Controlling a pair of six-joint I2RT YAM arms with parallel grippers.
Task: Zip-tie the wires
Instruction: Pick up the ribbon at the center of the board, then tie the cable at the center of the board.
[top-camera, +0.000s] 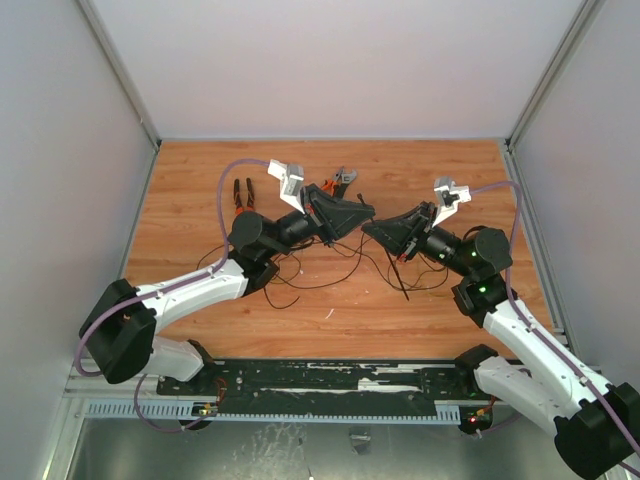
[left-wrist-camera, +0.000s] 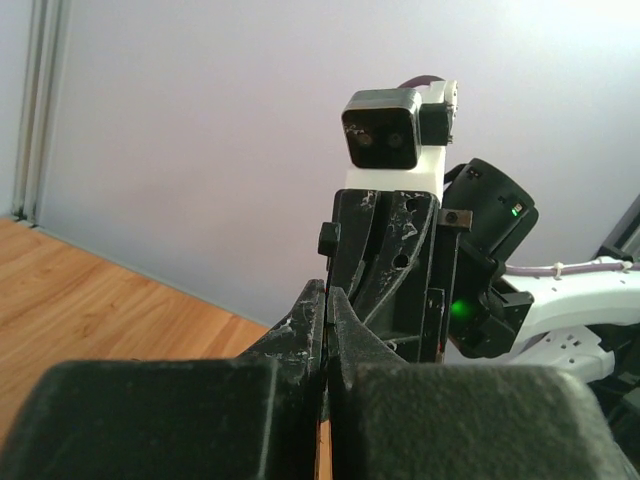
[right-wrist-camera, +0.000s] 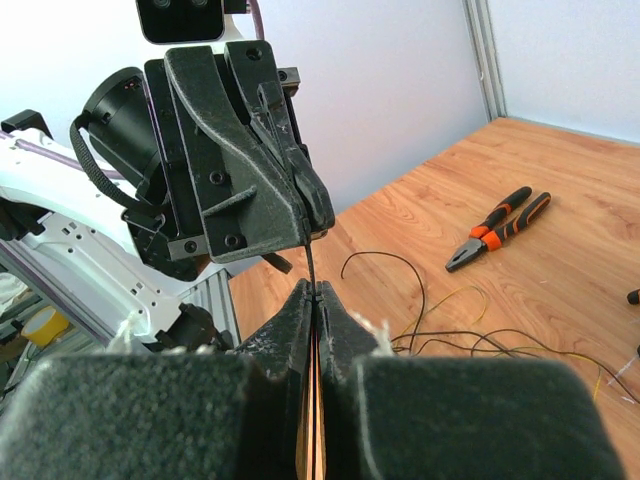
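Wires (top-camera: 330, 286) lay loose on the table (top-camera: 200, 190), mid-board, spread under and slightly near of where the two grippers met. They were not bundled and nothing was round them yet. Left arm (top-camera: 190, 285) reached in from near-left and right arm (top-camera: 530, 335) from near-right, noses almost touching above the tangle. Pliers (top-camera: 240, 197) sat far-left, well apart, not in play.

Right gripper (right-wrist-camera: 313, 295): fully closed, with the zip tie (right-wrist-camera: 310, 262) pinched in the seam of its fingers. The strip stood up out of it toward the other arm.

Left gripper (right-wrist-camera: 316, 228): also fully closed, tips right at the strip's upper end. It looked like it had the tie too, but the strip was too thin at that spot to be sure.

My read: the step was a mid-air regrip or hand-over of the tie, and wrapping hadn't started. To do it well:
- One pincer should keep a firm hold until the other's grip is confirmed. A stiff strip would likely flick away if both slackened at once.
- Pull along the strip's length with no twist, so it doesn't bow or slide sideways out of the pads.
- Leave a free end long enough to pass under the loops.
- Come down where several strands run close together, or the tie would catch only one.
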